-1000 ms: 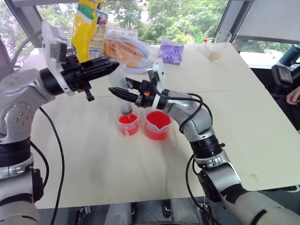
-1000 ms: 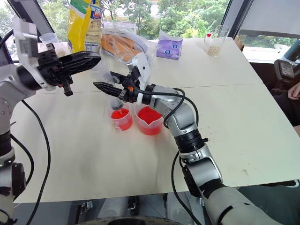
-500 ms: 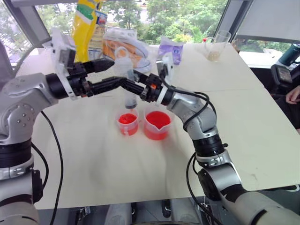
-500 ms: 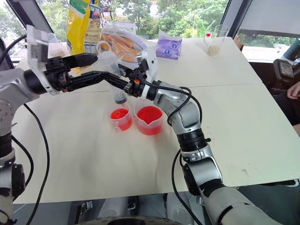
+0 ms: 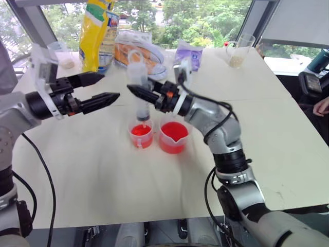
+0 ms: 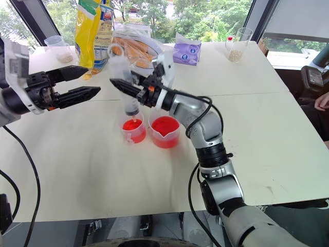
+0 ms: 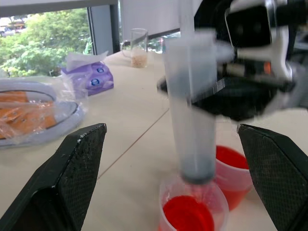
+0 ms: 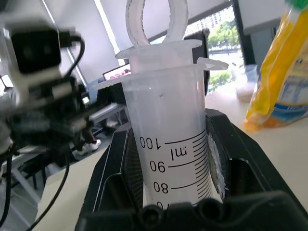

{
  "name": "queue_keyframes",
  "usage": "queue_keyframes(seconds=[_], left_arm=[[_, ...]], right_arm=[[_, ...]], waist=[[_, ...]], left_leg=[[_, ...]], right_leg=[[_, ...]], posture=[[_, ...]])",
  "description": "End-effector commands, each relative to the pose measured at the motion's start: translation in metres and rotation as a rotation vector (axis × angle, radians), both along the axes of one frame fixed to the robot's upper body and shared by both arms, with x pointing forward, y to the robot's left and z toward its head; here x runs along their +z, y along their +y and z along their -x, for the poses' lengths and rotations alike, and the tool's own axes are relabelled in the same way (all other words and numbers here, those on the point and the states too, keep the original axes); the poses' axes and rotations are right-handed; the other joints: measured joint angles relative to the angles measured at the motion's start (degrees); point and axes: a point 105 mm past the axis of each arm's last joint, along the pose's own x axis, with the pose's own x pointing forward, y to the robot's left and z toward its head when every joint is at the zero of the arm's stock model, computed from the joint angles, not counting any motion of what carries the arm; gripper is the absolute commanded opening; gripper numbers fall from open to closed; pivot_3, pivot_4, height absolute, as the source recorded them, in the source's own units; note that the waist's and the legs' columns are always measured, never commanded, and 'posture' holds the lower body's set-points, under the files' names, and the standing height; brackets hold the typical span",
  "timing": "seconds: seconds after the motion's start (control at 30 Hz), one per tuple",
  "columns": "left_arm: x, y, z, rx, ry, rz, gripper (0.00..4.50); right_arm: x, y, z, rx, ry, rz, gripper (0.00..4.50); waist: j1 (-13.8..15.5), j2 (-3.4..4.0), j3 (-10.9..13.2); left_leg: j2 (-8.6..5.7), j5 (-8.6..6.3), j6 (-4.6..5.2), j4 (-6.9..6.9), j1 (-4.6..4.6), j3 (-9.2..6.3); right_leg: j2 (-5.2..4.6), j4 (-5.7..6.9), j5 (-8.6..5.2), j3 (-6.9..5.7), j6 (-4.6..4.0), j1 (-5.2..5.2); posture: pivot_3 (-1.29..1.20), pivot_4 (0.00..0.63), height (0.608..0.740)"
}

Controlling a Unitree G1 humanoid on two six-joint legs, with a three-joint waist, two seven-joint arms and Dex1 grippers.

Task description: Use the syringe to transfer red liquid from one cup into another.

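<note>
well, we pinch the syringe (image 5: 140, 90) mid-barrel in the right gripper (image 5: 134, 91) — smooth, light, likely slippery — left gripper (image 5: 109, 87) spread.

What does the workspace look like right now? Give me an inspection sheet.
Surface: pale table, no spills seen.
Job's things: syringe upright, tip above the smaller cup; spouted beaker beside it; both hold red liquid.
Clutter: yellow bag, wrapped plate, purple tissue pack, two glasses with grains.
Grippers: right gripper fingers shut on the syringe barrel; left gripper open, apart from it.
Cables: black cables along both arms.
Surroundings: windows, trees; a person's hand at the right edge.
</note>
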Motion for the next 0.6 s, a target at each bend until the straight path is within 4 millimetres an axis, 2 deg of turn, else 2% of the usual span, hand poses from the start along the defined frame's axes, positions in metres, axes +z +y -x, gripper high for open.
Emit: queue_keyframes(seconds=[0.03, 0.13, 0.23, 0.3, 0.33, 0.4, 0.47, 0.5, 0.6], left_arm=[[0.001, -0.01, 0.007, -0.046, -0.039, -0.008, 4.48], [-0.003, -0.014, 0.007, -0.057, -0.037, 0.001, 4.48], [-0.008, -0.016, 0.006, -0.062, -0.027, 0.013, 4.48], [-0.01, -0.019, 0.009, -0.082, -0.014, 0.029, 4.48], [-0.013, -0.021, 0.01, -0.092, -0.006, 0.036, 4.48], [-0.016, -0.023, 0.011, -0.099, 0.001, 0.043, 4.48], [-0.018, -0.024, 0.011, -0.101, 0.005, 0.045, 4.48], [-0.02, -0.025, 0.011, -0.104, 0.009, 0.048, 4.48], [-0.021, -0.028, 0.012, -0.115, 0.016, 0.06, 4.48]], right_arm=[[0.054, -0.039, -0.009, -0.12, 0.0, -0.038, 1.41], [0.062, -0.071, -0.026, -0.234, 0.159, 0.013, 1.41], [0.054, -0.114, -0.049, -0.466, 0.328, 0.097, 1.41], [0.035, -0.138, -0.057, -0.592, 0.428, 0.207, 1.41], [0.016, -0.153, -0.059, -0.654, 0.501, 0.284, 1.41], [-0.009, -0.171, -0.057, -0.712, 0.6, 0.377, 1.41], [-0.033, -0.177, -0.051, -0.694, 0.701, 0.442, 1.41], [-0.056, -0.182, -0.048, -0.713, 0.773, 0.491, 1.41], [-0.1, -0.194, -0.041, -0.765, 0.883, 0.572, 1.41]], waist=[[0.0, 0.02, 0.0], [0.1, -0.01, 0.0], [-0.1, -0.03, 0.0], [-0.1, -0.02, 0.0], [-0.1, 0.0, 0.0], [-0.1, 0.0, 0.0], [-0.2, 0.0, 0.0], [-0.3, 0.0, 0.0], [-0.1, 0.0, 0.0]], left_leg=[[0.0, 0.0, 0.0, 0.0, 0.0, 0.0], [0.0, 0.0, 0.0, -0.01, -0.01, -0.02], [-0.01, -0.02, 0.03, -0.04, 0.0, 0.02], [-0.03, -0.02, 0.04, -0.06, 0.0, 0.04], [-0.03, -0.03, 0.05, -0.07, 0.0, 0.05], [-0.03, -0.05, 0.09, -0.11, -0.04, 0.06], [-0.04, -0.08, 0.14, -0.11, -0.07, 0.06], [-0.04, -0.09, 0.16, -0.1, -0.08, 0.07], [-0.05, -0.1, 0.18, -0.1, -0.07, 0.1]], right_leg=[[0.0, 0.0, 0.0, 0.0, 0.0, 0.0], [-0.03, -0.03, 0.0, -0.02, -0.02, 0.01], [-0.02, -0.04, -0.01, -0.02, -0.03, 0.01], [-0.01, -0.07, -0.01, -0.01, -0.05, -0.01], [-0.01, -0.07, -0.04, 0.0, -0.09, -0.03], [-0.02, -0.07, -0.06, 0.02, -0.12, -0.07], [-0.01, -0.08, -0.01, 0.01, -0.04, -0.09], [0.0, -0.1, -0.01, 0.02, -0.03, -0.09], [0.03, -0.08, 0.0, 0.03, -0.02, -0.11]], posture=[[0.0, 0.15, 0.74], [0.0, 0.15, 0.74], [0.0, 0.15, 0.74], [0.0, 0.15, 0.74], [0.0, 0.15, 0.74], [0.0, 0.15, 0.74], [0.0, 0.15, 0.74], [0.0, 0.15, 0.74], [0.0, 0.15, 0.74]])
